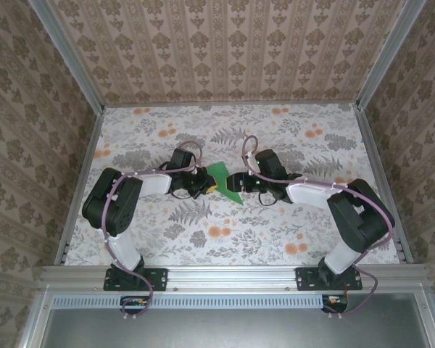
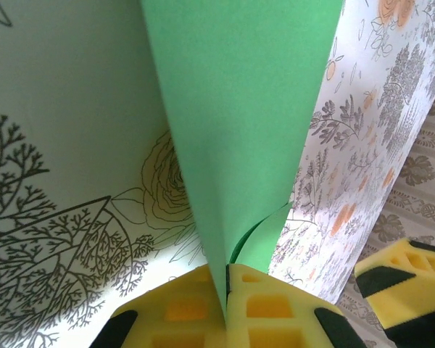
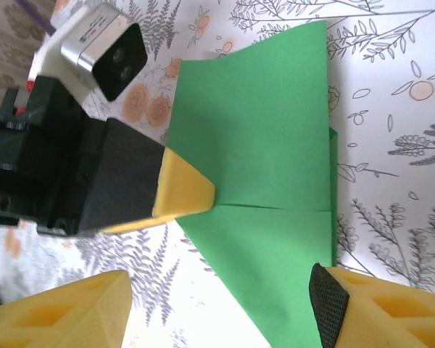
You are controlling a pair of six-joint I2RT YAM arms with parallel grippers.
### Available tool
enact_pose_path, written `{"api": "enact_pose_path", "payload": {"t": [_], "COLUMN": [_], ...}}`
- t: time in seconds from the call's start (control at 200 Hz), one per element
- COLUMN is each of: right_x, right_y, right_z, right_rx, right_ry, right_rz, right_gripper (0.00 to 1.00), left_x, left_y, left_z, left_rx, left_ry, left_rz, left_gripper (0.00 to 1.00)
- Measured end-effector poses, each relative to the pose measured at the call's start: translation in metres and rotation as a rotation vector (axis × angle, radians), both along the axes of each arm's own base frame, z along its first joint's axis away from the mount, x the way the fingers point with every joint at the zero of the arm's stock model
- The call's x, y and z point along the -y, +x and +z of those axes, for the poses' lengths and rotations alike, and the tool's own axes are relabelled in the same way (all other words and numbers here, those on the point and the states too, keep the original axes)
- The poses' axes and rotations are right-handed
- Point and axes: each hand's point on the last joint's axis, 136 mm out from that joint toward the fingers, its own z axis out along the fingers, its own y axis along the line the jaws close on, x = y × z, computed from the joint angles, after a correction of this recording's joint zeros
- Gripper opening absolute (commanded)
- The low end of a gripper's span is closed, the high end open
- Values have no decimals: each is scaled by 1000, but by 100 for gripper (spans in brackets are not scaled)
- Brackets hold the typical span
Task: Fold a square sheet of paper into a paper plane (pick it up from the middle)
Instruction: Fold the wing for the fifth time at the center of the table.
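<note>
Folded green paper (image 1: 222, 181) is pinched in the left gripper (image 2: 226, 308): its two yellow fingers (image 2: 181, 312) are pressed together on a seam where two layers of the sheet meet. From that grip the paper fans wider toward the top of the left wrist view, with a small flap curling loose just above the pads. One of the right gripper's fingers (image 2: 404, 279) shows close beside it.

The right gripper (image 3: 219, 308) stands spread, with nothing between its fingers but the paper's narrowing end. The black-padded finger (image 3: 370, 308) sits at the paper's edge, and I cannot tell whether it touches. Across the sheet a straight crease runs from the left gripper's yellow tip, which covers part of the paper. Behind it sits that arm's wrist camera (image 3: 105, 47).

From above, the paper lies mid-table between the left gripper (image 1: 201, 186) and the right gripper (image 1: 241, 183). Its long axis runs diagonally, broad end toward the far left and narrow tip toward the near right. Around it are the floral table (image 1: 275, 239), patterned walls (image 1: 232, 51) and a metal frame (image 1: 232, 274).
</note>
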Motion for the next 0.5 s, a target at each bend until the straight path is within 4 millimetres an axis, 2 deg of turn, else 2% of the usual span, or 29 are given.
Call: {"api": "enact_pose_path", "payload": {"t": [0.22,0.35,0.5], "right_x": [-10,-25,-35], "right_y": [-24,-26,-31], "right_z": [-14,-18,-36], "right_rx": [184,285,360], "right_ry": [-196,-284,-382], "right_rz": [155,239,319], "right_gripper": [65,62,59], "left_x": [0,-1,0], "left_y": [-2,-3,-3], "left_z": [-1,0,2], "left_rx": [-16,-28,-38], "left_ry": [8,11,7], "left_rz": [-1,3,11], "left_gripper": [0,0,0]}}
